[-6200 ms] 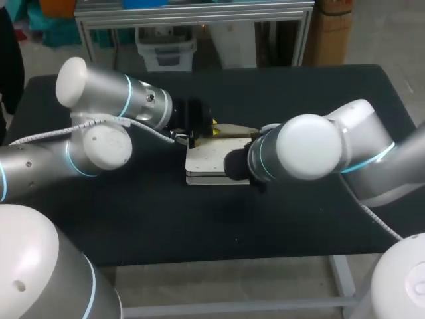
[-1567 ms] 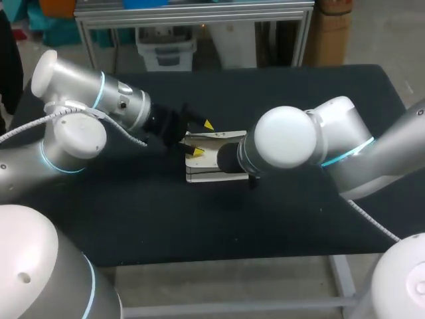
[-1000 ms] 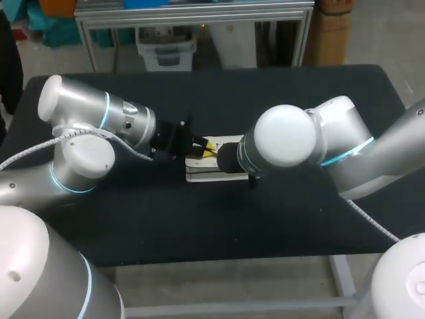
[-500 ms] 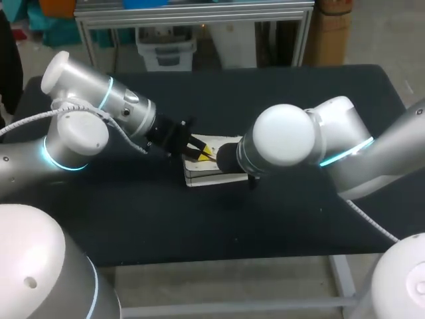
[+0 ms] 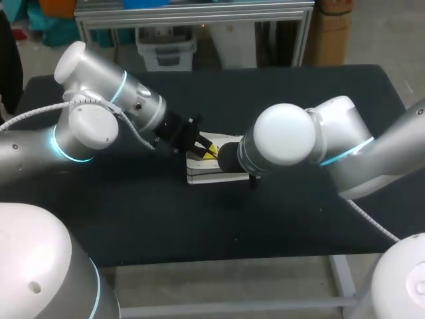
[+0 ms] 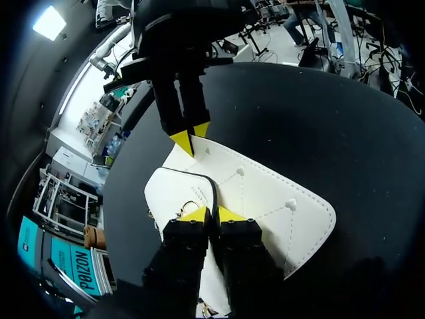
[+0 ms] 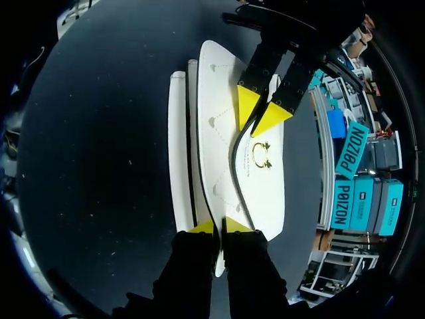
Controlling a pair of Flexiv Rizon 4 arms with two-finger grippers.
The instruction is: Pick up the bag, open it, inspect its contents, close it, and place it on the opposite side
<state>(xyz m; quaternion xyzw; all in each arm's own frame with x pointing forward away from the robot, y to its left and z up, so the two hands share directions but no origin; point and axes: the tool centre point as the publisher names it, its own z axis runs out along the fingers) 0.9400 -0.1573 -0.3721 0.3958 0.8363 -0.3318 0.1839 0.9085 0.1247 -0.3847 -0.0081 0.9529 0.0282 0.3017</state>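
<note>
The left pincer (image 6: 207,214) is clenched on the dark-trimmed edge of the flap (image 6: 179,193), right beside the small gold clasp (image 7: 260,154). The hold is a thin pinch on a narrow rim. If the arm pulls at a slant, the flap probably slides out and drops back, and the pincer shuts on nothing.

Past it, the white bag (image 6: 272,199) lies flat at the middle of the black surface (image 6: 319,119). I cannot tell whether the clasp is fastened. If it is, pulling on the flap likely drags or tilts the whole bag instead of parting it.

At the bag's far end, the right pincer (image 6: 191,135) grasps the rim, again only by its tips. That anchor may give way under a hard tug, letting the bag twist or skid.

The two pincers face each other across one short bag, so a misjudged sweep could knock them together. The carry to the opposite side is not yet begun.
</note>
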